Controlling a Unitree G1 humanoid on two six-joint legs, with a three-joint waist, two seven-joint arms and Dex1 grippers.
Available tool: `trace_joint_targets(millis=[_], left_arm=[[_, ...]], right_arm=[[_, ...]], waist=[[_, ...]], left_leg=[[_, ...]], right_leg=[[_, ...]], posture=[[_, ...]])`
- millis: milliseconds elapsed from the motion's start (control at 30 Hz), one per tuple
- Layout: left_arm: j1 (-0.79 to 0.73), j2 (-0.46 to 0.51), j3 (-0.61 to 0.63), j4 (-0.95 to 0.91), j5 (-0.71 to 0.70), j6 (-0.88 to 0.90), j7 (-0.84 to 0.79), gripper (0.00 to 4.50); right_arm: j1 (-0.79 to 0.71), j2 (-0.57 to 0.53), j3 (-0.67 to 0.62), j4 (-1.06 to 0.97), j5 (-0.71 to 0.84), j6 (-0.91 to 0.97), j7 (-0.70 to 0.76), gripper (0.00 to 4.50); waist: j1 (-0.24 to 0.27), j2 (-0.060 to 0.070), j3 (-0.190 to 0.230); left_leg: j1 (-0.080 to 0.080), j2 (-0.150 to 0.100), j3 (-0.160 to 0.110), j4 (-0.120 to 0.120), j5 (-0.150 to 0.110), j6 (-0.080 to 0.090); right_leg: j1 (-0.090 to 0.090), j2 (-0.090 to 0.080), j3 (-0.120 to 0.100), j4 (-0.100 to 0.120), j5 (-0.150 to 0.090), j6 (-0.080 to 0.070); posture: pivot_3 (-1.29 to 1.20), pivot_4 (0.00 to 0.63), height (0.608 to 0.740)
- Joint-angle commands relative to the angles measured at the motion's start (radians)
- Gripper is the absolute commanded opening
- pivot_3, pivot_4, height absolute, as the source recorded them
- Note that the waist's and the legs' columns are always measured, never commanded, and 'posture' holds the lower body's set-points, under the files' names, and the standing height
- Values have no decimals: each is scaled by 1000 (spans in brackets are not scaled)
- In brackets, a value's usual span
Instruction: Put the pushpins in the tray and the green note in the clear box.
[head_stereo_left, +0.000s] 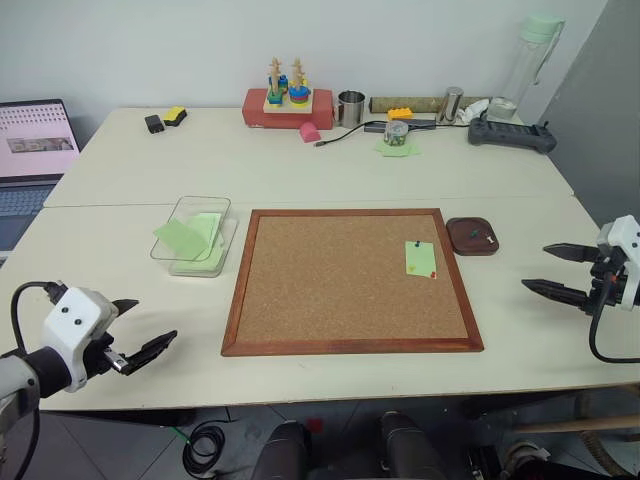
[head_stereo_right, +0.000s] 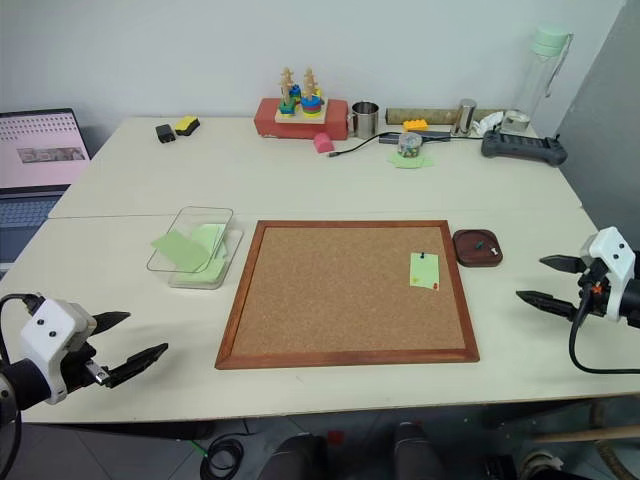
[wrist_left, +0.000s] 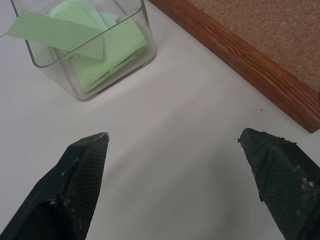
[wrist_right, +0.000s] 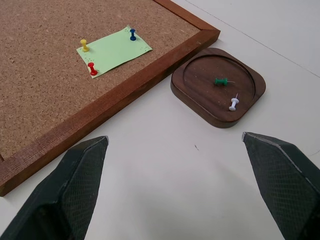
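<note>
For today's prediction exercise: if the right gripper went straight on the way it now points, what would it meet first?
Probably the tray, or the bare table before it; the open right gripper points toward it, though depth is unclear.

1. Corkboard (wrist_right: 45, 75): rough, grainy cork in a smooth reddish wood frame.
2. Tray (wrist_right: 195, 97): dark polished wood.
3. Green note (wrist_right: 114, 50): matt paper.
4. Clear box (wrist_left: 125, 60): glossy transparent plastic.
5. Table (wrist_right: 165, 190): smooth, matt, off-white.

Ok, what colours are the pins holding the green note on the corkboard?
Yellow, blue and red, holding the green note; clearest in the right wrist view.
</note>
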Motion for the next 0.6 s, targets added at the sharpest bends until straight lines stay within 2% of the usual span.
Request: trace_joint_targets(millis=[33, 600], left_arm=[[10, -8, 39, -15, -5, -16, -14, 4451], [-21, -1, 38, 6, 1, 28, 5, 4451]], right_arm=[[-19, -6, -10, -6, -3, -19, 7, 4500], [-43, 1, 0, 7, -16, -32, 14, 4500]], waist=[[0, 0, 0], [0, 0, 0]], left_leg=[[0, 0, 0, 0, 0, 0], [1, 0, 0, 2, 0, 0]], right_leg=[[0, 0, 0, 0, 0, 0], [1, 0, 1, 1, 1, 1]], posture=[[0, 150, 740], [0, 150, 740]])
